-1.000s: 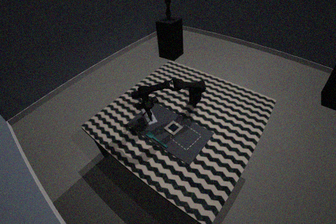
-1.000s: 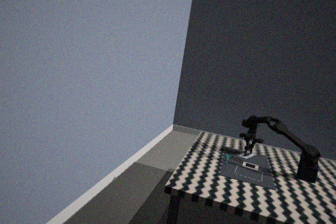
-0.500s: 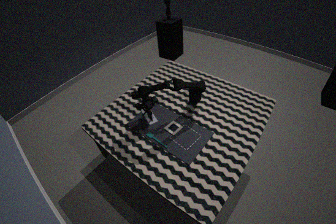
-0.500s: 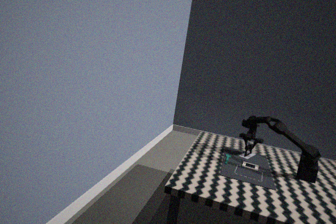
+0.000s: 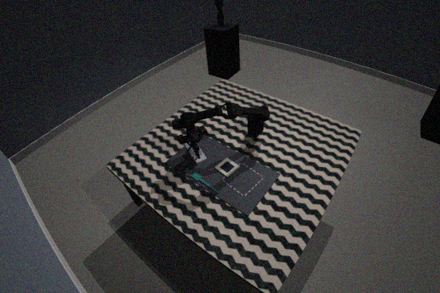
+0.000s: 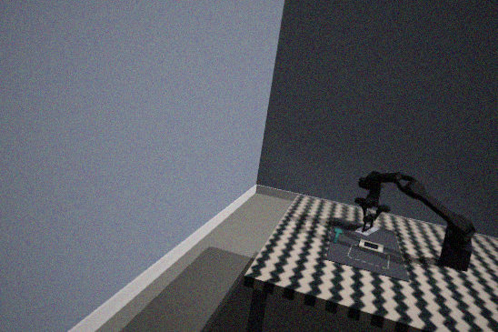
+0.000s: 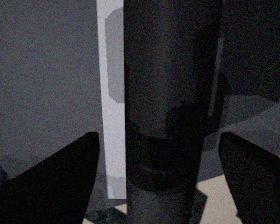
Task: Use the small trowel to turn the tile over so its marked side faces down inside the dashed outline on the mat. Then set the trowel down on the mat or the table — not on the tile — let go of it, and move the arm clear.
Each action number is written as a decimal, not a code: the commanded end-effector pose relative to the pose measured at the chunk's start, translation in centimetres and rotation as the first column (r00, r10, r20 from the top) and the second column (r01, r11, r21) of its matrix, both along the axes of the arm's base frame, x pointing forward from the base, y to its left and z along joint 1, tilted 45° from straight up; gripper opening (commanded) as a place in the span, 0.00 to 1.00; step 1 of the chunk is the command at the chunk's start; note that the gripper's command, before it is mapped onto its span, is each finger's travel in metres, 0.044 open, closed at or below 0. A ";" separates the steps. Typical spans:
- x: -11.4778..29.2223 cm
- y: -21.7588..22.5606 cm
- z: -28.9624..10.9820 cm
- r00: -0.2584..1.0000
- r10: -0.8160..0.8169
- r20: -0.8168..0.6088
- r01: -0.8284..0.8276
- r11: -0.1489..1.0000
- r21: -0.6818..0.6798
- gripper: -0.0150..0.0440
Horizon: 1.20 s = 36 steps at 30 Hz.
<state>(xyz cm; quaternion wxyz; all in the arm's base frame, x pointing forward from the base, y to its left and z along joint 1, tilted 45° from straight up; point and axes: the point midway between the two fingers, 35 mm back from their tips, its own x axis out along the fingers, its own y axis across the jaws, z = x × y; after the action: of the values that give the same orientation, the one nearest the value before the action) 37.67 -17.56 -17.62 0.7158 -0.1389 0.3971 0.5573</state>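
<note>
A square tile (image 5: 234, 161) (image 6: 381, 248) with a pale border and dark centre lies flat on the grey mat (image 5: 250, 205) (image 6: 336, 255), at the edge of the dashed outline (image 5: 253, 186) (image 6: 369, 263). The trowel has a pale flat blade (image 5: 200, 158) (image 6: 366, 231) (image 7: 113, 125) on the mat beyond the tile, and a thick dark handle (image 7: 161, 75). My gripper (image 5: 196, 153) (image 6: 368, 226) (image 7: 160, 136) is open, pointing down over the trowel. In the wrist view its fingers stand on either side of the handle, with gaps on both sides. The tile's underside is hidden.
A teal tool (image 5: 197, 177) (image 6: 337, 234) lies along the mat's edge near the tile. The mat lies on a zigzag-patterned table (image 5: 297, 155) (image 6: 309, 248). The arm's base (image 5: 255, 126) (image 6: 455, 248) stands on the table beside the mat.
</note>
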 end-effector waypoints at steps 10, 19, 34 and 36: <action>-0.7 -3.2 3.2 1.000 -0.013 0.004 0.013 1.000 0.001 0.76; -0.6 -4.1 3.6 0.996 -0.080 -0.036 0.080 0.997 -0.013 0.76; 0.4 -4.5 1.7 0.850 -0.475 -0.227 0.464 0.880 -0.105 0.76; 0.6 -4.5 1.5 0.815 -0.523 -0.247 0.511 0.851 -0.117 0.76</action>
<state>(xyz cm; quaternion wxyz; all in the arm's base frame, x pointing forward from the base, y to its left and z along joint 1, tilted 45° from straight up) 37.95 -21.93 -16.23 0.7691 0.0129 0.5158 0.3773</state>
